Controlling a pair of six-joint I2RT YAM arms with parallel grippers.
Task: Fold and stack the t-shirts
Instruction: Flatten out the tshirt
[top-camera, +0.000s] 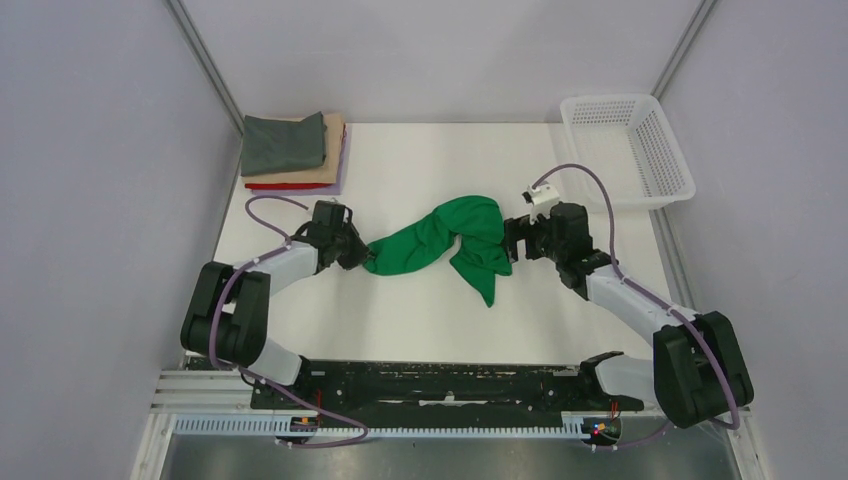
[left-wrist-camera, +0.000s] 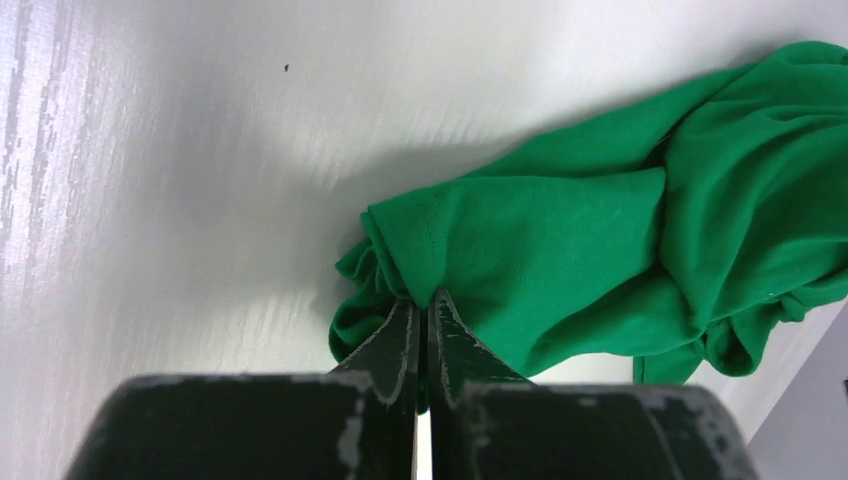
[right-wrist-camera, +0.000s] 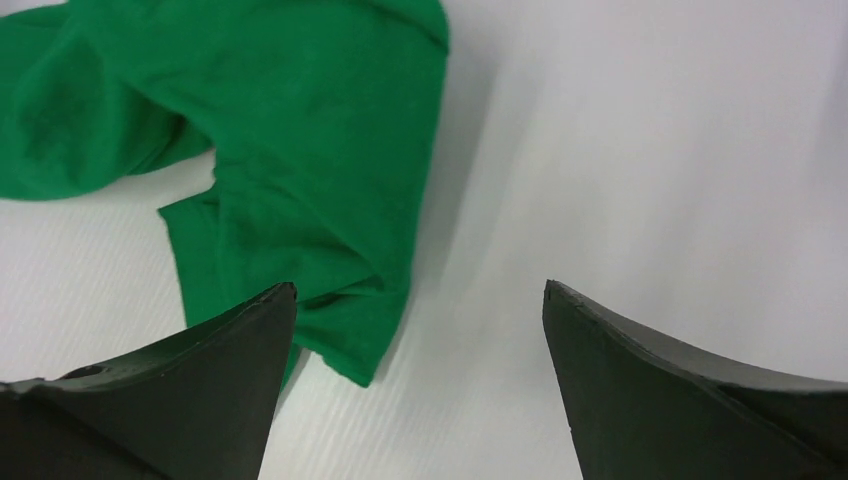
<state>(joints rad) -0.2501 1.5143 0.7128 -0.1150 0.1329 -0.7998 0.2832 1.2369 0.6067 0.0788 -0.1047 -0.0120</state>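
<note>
From my screen, the white table (top-camera: 420, 160) carries three things. A green shirt (top-camera: 445, 240) lies crumpled near the middle, bunched into a long twisted heap running left to right, with one flap pointing toward the near edge. At the far left corner sits a stack of folded shirts (top-camera: 292, 162): a grey shirt (top-camera: 285, 143) on top, a tan shirt (top-camera: 336, 140) under it, then a red shirt, and a light purple shirt showing at the bottom. A white mesh basket (top-camera: 668, 150) stands at the far right corner, well apart from the green shirt.
</note>
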